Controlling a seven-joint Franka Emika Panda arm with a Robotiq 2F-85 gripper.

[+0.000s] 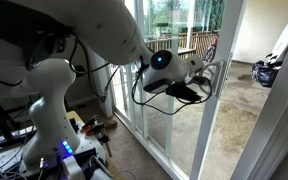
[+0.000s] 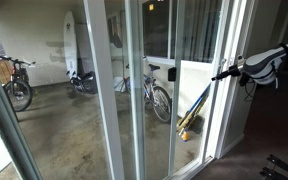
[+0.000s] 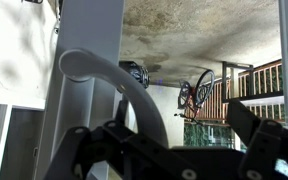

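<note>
Exterior view, from inside the room: the arm [image 1: 104, 30] is reaching out level, and the gripper [image 1: 206, 78] is sitting right at the upright edge of the sliding door [image 1: 229, 95], about halfway up it. You can make out the handle here, but not how the jaws are standing.

Exterior view, looking along the glass: the gripper [image 2: 222, 73] is coming in from the right and pointing at the same upright edge of the sliding door [image 2: 216, 110]. Whether it is touching is too small to tell. Out on the patio a bicycle [image 2: 156, 95] is leaning near the glass and a surfboard [image 2: 76, 40] is standing against the far wall, both well apart from the gripper.

Wrist view: the handle [image 3: 104, 75] is showing as a pale curved bar fixed to the door's upright edge, arching away from the frame. The gripper [image 3: 169, 150] is sitting just beside it with its jaws spread wide and holding nothing; the handle is lining up over the left of the two fingers [image 3: 79, 150], not between them.

Handling, as a judgement: the bar is looking rigid and smooth, so it may be slippery under the pads. The door is probably heavy and sliding only along its track. You are best taking hold at the middle of the arch, where the gap behind it is widest.
</note>
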